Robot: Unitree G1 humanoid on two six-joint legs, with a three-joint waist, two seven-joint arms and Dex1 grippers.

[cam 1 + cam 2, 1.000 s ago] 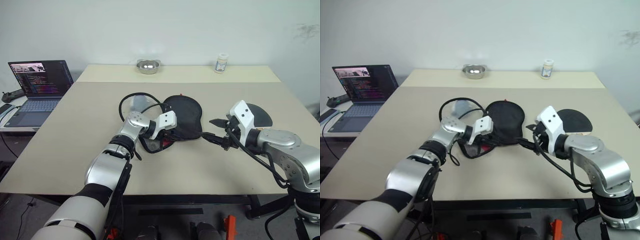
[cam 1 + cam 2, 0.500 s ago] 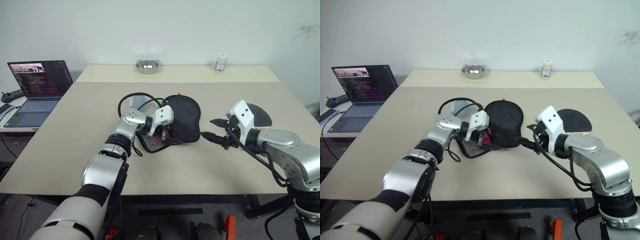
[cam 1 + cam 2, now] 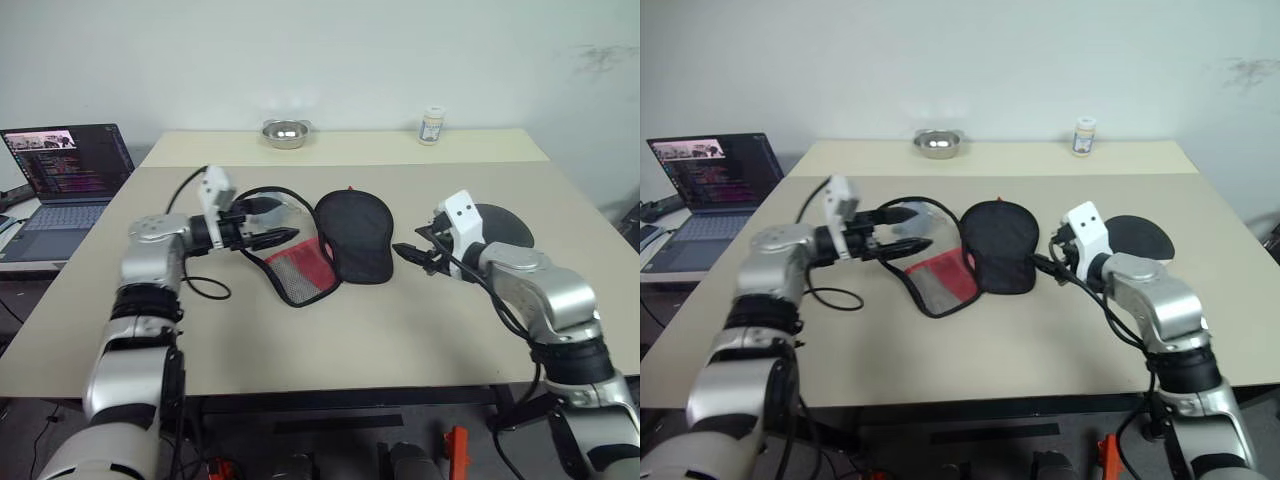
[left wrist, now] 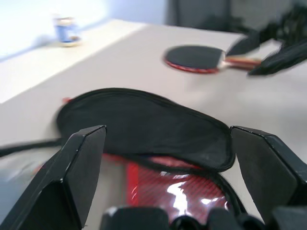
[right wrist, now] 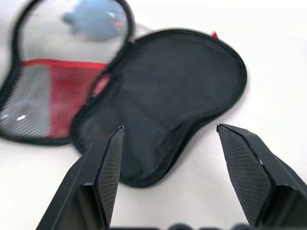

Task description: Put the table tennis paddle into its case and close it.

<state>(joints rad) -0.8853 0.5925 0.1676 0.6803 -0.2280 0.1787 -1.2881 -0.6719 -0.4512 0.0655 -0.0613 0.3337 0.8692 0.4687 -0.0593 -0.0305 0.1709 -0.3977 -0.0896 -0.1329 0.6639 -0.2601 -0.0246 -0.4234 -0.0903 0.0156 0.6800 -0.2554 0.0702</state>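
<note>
Case (image 3: 335,245) and paddle are still apart in the head views: the case lies unzipped and spread flat near the table's (image 3: 300,340) middle, its red-and-mesh half toward the robot's left and its black half toward the right, while the table tennis paddle (image 3: 503,225) lies on the table behind the right arm, well clear of the case. A second ago the left gripper (image 3: 268,222) was down at the case's red half with its fingers nearly together; it has since let go, swung away to the robot's left and risen, and now hangs just beside the case's rim with its fingers spread wide and nothing between them. The right gripper (image 3: 408,252) has edged forward to the black half's near edge, its fingers parted and empty. A laptop (image 3: 60,185) sits off the table's left side, with a metal bowl (image 3: 285,132) and a small bottle (image 3: 432,125) along the far edge. From the left wrist, the two black fingers stand far apart over the open case, the black flap across the middle, the red lining below it, the paddle beyond. From the right wrist, the parted fingers frame the black half, the red half beside it. Opening seems done; the right gripper going to the case's black half is likely next.
</note>
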